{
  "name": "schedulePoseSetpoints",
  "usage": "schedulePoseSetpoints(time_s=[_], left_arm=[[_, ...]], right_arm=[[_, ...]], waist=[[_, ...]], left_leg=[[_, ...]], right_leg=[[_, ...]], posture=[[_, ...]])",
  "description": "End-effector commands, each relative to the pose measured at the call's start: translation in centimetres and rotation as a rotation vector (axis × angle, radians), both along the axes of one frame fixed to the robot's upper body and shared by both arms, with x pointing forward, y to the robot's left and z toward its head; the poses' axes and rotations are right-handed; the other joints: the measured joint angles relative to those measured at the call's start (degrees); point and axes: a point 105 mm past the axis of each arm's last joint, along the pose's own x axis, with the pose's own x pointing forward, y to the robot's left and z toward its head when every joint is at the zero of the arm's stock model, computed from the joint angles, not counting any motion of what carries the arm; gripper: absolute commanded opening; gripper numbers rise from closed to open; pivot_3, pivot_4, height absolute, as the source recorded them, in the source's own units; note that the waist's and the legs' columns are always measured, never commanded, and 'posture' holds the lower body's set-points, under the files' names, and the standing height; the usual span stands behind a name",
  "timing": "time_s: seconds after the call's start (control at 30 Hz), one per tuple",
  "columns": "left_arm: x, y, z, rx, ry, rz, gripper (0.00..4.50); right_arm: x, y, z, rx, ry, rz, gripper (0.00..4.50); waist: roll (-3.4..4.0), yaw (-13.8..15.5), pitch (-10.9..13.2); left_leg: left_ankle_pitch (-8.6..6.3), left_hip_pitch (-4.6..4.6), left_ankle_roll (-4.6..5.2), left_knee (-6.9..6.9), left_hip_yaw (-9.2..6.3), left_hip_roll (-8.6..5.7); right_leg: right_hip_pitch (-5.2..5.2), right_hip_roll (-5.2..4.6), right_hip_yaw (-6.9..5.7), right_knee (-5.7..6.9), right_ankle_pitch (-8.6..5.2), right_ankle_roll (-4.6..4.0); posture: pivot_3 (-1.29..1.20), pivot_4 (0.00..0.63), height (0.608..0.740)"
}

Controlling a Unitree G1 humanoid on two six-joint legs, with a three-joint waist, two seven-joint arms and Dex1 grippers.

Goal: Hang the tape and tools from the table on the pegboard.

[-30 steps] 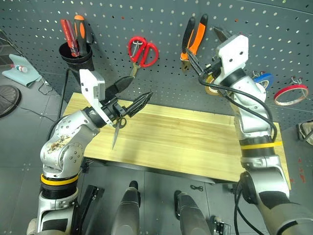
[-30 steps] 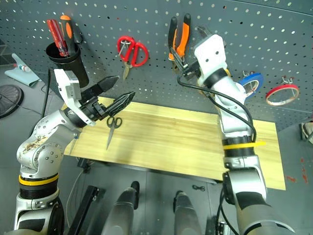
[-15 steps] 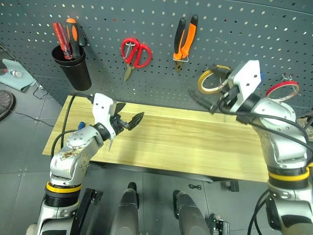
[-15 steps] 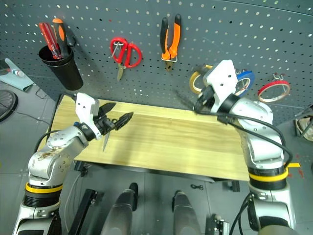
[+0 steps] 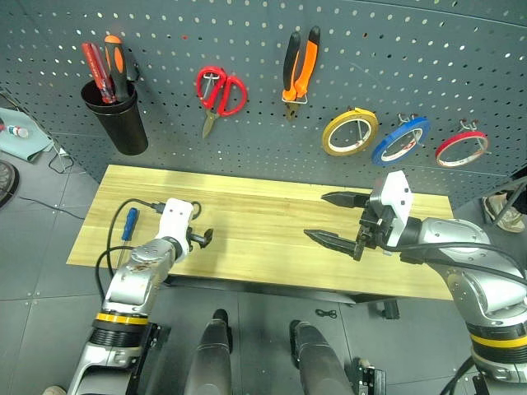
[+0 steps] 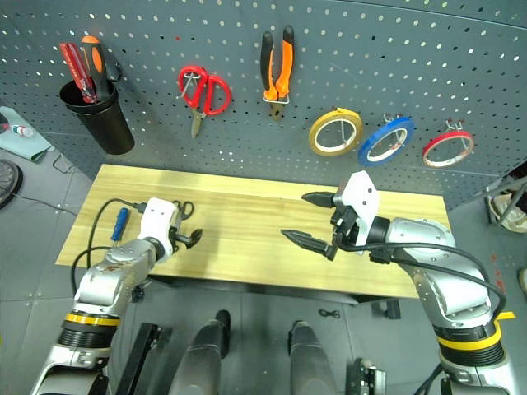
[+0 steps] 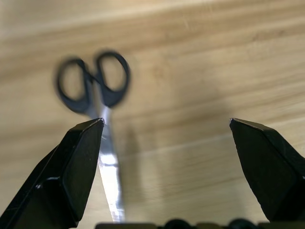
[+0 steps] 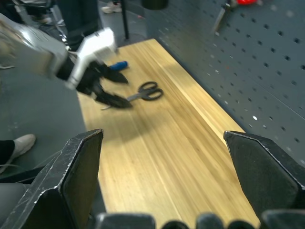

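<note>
The pliers (image 5: 298,64) and the blue tape (image 5: 401,140) hang on hooks of the pegboard (image 5: 461,58). On the table (image 5: 263,247), the black-handled scissors (image 7: 94,88) lie near the left end, blades toward the front edge. My left gripper (image 5: 198,233) hovers low over them, open, its fingers astride the blades and nothing gripped. The blue-handled screwdriver (image 5: 129,224) lies farther left on the table. Above the table's right half, my right gripper (image 5: 315,216) is open and empty, pointing left; its wrist view shows the scissors (image 8: 148,90) and the left gripper (image 8: 125,90).
A black cup (image 5: 117,115) on the pegboard holds red and orange screwdrivers. Red-handled scissors (image 5: 219,92) hang beside it. A yellow tape roll (image 5: 350,132) and a red one (image 5: 461,148) flank the blue roll. A cable (image 5: 107,255) runs off the table's left front corner.
My right gripper has drawn back and down from the pliers on the pegboard to above the table. My left gripper has dropped from mid-air to just over the scissors. The view itself shifted.
</note>
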Motion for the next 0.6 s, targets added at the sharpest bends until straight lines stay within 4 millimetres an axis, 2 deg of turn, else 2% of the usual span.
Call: schedulePoseSetpoints(time_s=[0.03, 0.17, 0.3, 0.57, 0.6], left_arm=[[1.0, 1.2, 0.3, 0.035, -0.018, 0.073, 4.5], [1.6, 2.2, -0.2, 0.051, 0.0, 0.122, 4.5], [2.1, 3.5, -0.9, 0.03, 0.033, 0.185, 4.5], [2.8, 2.6, -3.7, -0.075, 0.123, 0.168, 4.5], [2.8, 2.9, -3.9, -0.073, 0.133, 0.184, 4.24]], right_arm=[[-1.4, 1.4, 0.4, 0.008, -0.028, 0.093, 4.48], [-1.8, 2.0, -0.1, -0.009, -0.014, 0.134, 4.48], [-1.2, 2.4, 0.4, 0.013, -0.027, 0.125, 4.48], [-1.0, 2.6, 1.1, 0.011, -0.051, 0.122, 4.48], [-1.0, 2.6, 1.1, 0.009, -0.052, 0.122, 4.5]], waist=[[0.0, -0.1, 0.0], [-0.04, -0.3, 0.0], [-0.06, -0.5, -0.1], [-0.18, -0.9, -0.3], [-0.18, -0.9, -0.5]], left_leg=[[0.0, 0.0, 0.0, 0.01, 0.0, 0.0], [0.0, 0.03, 0.0, 0.03, 0.0, -0.01], [0.01, 0.04, 0.0, 0.04, -0.02, 0.0], [0.02, 0.07, 0.02, 0.07, -0.02, 0.01], [0.02, 0.07, 0.02, 0.07, -0.02, 0.02]], right_leg=[[0.01, 0.0, 0.0, 0.0, 0.0, 0.0], [0.11, -0.02, -0.01, -0.04, 0.02, -0.04], [0.12, -0.02, -0.07, 0.01, 0.03, -0.05], [0.32, -0.07, -0.2, -0.03, 0.05, -0.02], [0.32, -0.07, -0.24, -0.03, 0.05, -0.02]], posture=[[-0.01, 0.257, 0.74], [-0.02, 0.256, 0.74], [-0.02, 0.254, 0.74], [-0.03, 0.252, 0.74], [-0.03, 0.252, 0.74]])
